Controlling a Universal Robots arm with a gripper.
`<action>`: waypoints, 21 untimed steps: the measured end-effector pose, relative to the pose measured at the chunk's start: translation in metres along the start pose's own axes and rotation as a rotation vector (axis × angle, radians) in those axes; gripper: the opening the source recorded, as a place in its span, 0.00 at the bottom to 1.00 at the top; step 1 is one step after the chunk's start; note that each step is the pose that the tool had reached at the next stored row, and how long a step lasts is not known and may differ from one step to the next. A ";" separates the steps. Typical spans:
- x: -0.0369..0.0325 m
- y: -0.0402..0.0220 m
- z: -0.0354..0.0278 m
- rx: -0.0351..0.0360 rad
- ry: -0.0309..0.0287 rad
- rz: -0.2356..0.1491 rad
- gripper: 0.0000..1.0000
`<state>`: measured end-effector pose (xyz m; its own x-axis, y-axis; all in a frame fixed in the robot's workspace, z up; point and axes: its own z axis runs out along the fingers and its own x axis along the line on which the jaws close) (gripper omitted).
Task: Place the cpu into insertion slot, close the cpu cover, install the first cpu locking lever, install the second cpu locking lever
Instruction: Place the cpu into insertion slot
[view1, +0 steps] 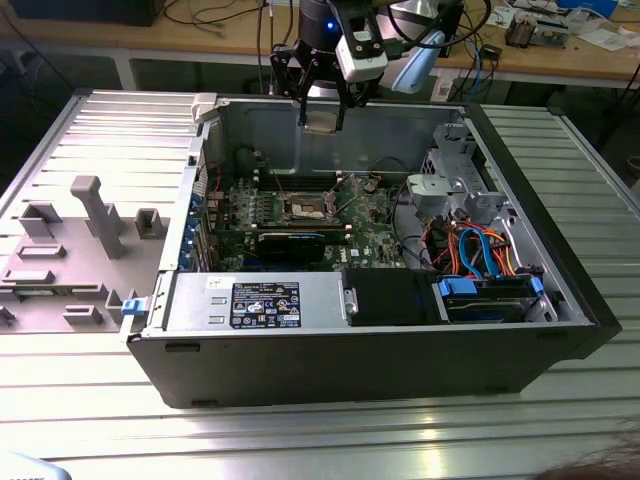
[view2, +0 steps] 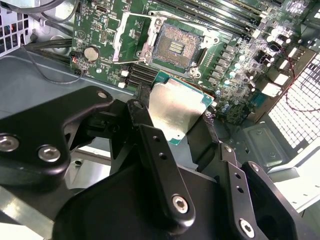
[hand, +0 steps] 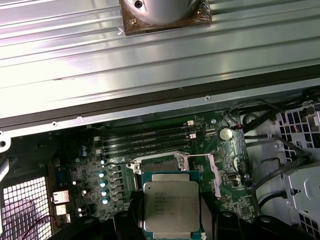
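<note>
Our one hand (view1: 322, 112) has its two fingers (view2: 136, 111) pressed in on opposite edges of the one cpu (view2: 176, 111), gripping it firmly. In the exterior view the cpu (view1: 321, 127) hangs in the air, high above the slot (view1: 306, 208) and well apart from it. We see one slot (view2: 176, 47), square and dark with its contact field bare and nothing seated in it. Just beside the slot lies its one cover (view2: 120, 44), a silver frame swung open off the slot. One green board (view2: 100, 30) surrounds the slot, and one round battery (view2: 90, 53) sits on it past the cover from the slot. The slot lies on the floor of one open case (view1: 560, 300), which rests on the ribbed tabletop (view1: 300, 430).
</note>
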<state>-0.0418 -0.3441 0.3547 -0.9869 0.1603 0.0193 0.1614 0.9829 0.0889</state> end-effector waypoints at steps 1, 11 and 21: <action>0.0000 0.0000 0.0000 0.0000 -0.0001 0.001 0.54; 0.0000 0.0000 0.0001 -0.0001 -0.0007 0.008 0.54; 0.0000 0.0000 0.0001 -0.0002 -0.0012 0.014 0.54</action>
<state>-0.0418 -0.3441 0.3546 -0.9846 0.1736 0.0193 0.1747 0.9806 0.0888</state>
